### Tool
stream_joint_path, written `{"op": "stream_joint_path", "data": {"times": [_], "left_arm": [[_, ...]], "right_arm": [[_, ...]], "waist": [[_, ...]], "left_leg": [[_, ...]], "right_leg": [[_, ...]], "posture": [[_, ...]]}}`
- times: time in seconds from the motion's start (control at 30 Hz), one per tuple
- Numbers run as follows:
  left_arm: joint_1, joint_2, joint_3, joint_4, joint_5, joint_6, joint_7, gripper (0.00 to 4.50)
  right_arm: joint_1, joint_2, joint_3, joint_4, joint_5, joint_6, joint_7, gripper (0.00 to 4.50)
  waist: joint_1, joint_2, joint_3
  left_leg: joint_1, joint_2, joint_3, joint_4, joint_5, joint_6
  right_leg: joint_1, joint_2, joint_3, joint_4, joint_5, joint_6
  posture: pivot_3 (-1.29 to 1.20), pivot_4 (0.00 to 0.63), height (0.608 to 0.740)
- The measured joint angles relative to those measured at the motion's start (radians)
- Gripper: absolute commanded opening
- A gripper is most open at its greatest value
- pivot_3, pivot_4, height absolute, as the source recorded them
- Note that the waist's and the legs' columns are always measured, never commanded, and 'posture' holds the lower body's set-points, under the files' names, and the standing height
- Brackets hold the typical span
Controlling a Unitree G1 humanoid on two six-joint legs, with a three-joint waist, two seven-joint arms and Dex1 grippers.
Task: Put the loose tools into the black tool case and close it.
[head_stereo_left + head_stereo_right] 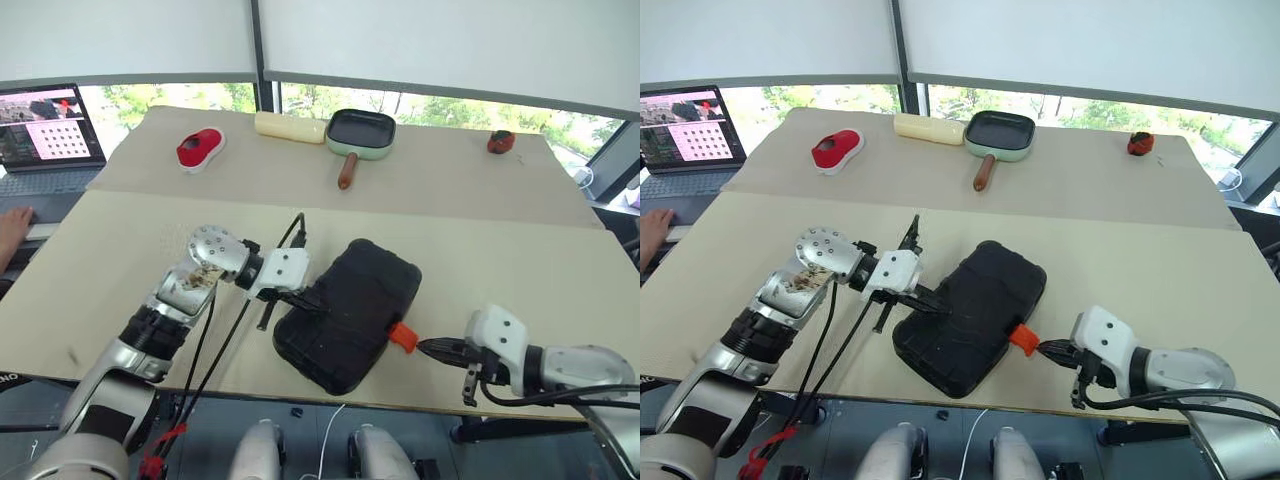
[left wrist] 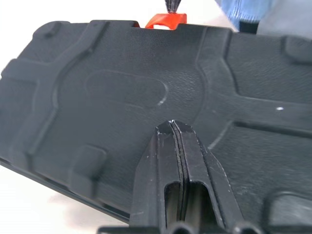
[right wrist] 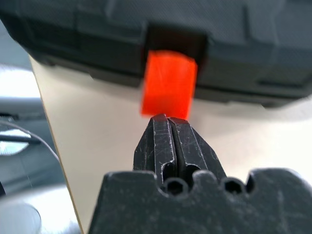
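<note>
Left eye view: black tool case (image 1: 350,312) closed; left hand (image 1: 318,303), right hand (image 1: 425,347) pinched empty.

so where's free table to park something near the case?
Bare cloth left of the left end effector, and right of the black tool case behind the right end effector. Crowded along the far strip: red object, yellow roll, pan.

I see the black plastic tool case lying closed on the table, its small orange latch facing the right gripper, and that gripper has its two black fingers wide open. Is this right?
Not quite. The black plastic tool case is closed and its small orange latch does face the right gripper, but that gripper's two fingers are pressed shut, not wide open. The right wrist view shows this.
</note>
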Motion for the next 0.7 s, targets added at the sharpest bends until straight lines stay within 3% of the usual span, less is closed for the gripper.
{"op": "stream_joint_path", "data": {"times": [0.33,0.7], "left_arm": [[-0.016,-0.019,0.000,0.045,0.003,-0.035,0.016,0.06],[-0.018,-0.036,-0.001,0.067,0.008,-0.046,0.023,0.06]], "right_arm": [[-0.074,0.057,0.176,0.081,-0.097,0.024,-0.089,0.00],[-0.117,0.133,0.203,0.123,-0.115,0.030,-0.123,0.00]], "waist": [[-0.002,0.000,-0.001],[-0.006,0.000,-0.001]], "left_leg": [[0.000,0.000,0.000,0.000,0.000,0.000],[-0.001,0.000,0.000,0.000,0.000,0.000]], "right_leg": [[0.000,0.000,0.000,0.000,0.000,0.000],[-0.001,0.000,0.000,0.000,0.000,0.000]], "posture": [[0.00,0.150,0.740],[0.00,0.150,0.740]]}}
